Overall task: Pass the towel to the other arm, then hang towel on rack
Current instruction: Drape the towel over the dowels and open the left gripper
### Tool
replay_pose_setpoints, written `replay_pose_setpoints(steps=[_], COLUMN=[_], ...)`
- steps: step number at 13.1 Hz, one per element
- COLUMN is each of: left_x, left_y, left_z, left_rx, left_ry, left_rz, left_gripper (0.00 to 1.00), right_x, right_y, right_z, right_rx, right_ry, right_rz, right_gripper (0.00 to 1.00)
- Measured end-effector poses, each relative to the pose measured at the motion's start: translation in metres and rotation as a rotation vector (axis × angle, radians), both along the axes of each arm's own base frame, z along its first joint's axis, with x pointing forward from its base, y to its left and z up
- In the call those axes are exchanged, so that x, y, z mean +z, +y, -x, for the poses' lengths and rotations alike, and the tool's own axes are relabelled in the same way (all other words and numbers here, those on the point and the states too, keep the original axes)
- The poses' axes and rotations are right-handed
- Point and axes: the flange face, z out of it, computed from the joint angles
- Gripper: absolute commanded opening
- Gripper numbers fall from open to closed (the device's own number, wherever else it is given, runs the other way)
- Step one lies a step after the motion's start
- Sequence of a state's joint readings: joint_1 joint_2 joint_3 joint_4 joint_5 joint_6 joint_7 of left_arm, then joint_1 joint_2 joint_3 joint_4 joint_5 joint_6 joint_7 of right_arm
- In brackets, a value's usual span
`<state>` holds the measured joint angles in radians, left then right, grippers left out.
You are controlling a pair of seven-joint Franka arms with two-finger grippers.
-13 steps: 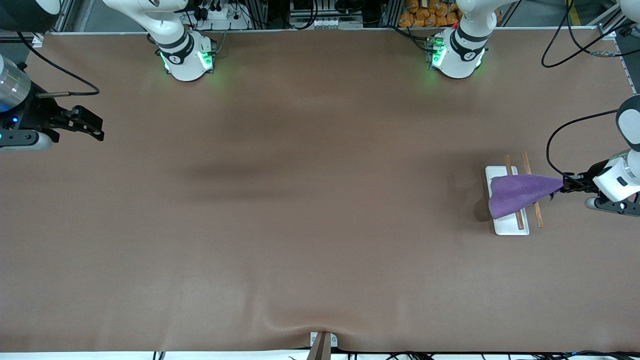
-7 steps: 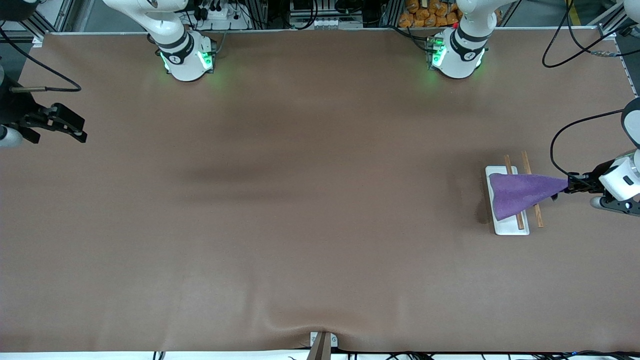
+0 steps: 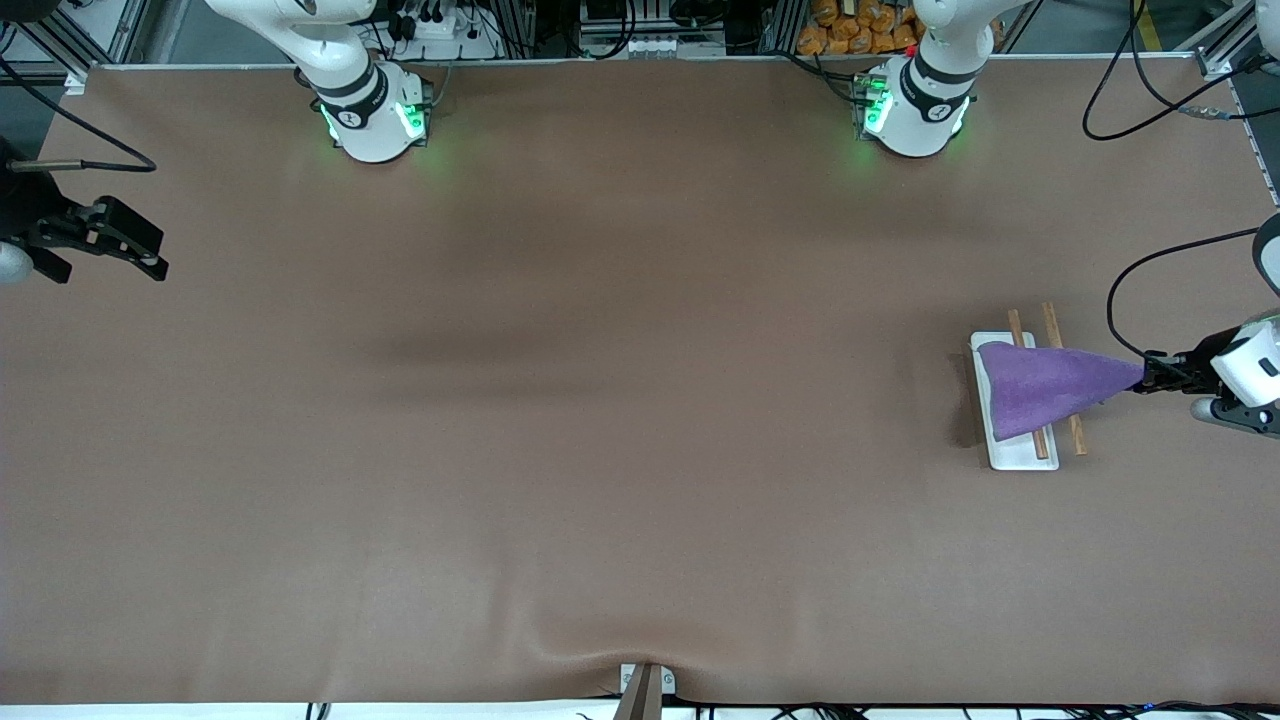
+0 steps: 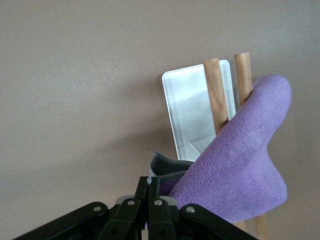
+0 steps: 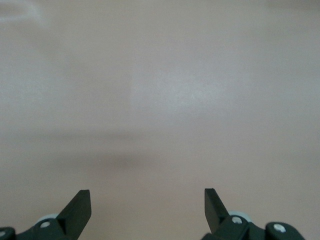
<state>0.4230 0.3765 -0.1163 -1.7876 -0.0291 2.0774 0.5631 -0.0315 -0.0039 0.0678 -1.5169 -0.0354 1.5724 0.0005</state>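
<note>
Left end effector (image 3: 1150,377), seen from the front camera, is pinched tight on one corner of the towel (image 3: 1045,385) at the left arm's end of the worktop (image 3: 640,420), just past the rack (image 3: 1020,455) toward that end. From that pinch the purple cloth fans out wide across both of the rack's 2 wooden rods (image 3: 1047,325) and over much of its white base, with the rod ends showing on either side of the cloth. At the right arm's end, the right end effector (image 3: 140,250) waits over bare worktop with its fingers spread, holding nothing, well apart from the towel and rack. In the left wrist view, the left end effector (image 4: 150,197) has its black fingers pressed together on a bunched corner of the towel (image 4: 240,170), whose fuzzy purple body drapes over the 2 rods (image 4: 216,90) above the base of the rack (image 4: 187,107). In the right wrist view, the right end effector (image 5: 147,205) shows 2 dark fingertips (image 5: 77,205) standing wide apart above plain brown worktop (image 5: 160,100).
</note>
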Motion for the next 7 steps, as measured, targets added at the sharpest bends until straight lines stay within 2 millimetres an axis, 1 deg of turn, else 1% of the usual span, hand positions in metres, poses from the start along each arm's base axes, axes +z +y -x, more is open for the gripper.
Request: replay_pose_setpoints(steps=[2,3,5,6,7], left_x=[-0.005,-0.008,-0.014,-0.016,-0.019], left_y=[0.001,0.001,0.004,0.006,0.008], left_z=[-0.002,-0.002,-0.001,-0.001,0.000], left_rx=[0.002,0.005,0.012,0.015,0.018], left_ry=[0.004,0.007,0.013,0.016,0.019], left_rz=[0.005,0.011,0.016,0.018,0.020], left_gripper=[0.00,0.04,0.25,0.34,0.57], right_x=[0.002,0.003,0.005,0.007,0.008], right_y=[0.000,0.001,0.002,0.004,0.005], right_z=[0.000,0.000,0.000,0.000,0.000], right_rx=[0.000,0.001,0.004,0.007,0.009], right_ry=[-0.004,-0.006,-0.011,-0.015,-0.018], right_rz=[0.000,0.000,0.000,-0.001,-0.001], right_gripper=[1.00,1.00,1.00,1.00,1.00])
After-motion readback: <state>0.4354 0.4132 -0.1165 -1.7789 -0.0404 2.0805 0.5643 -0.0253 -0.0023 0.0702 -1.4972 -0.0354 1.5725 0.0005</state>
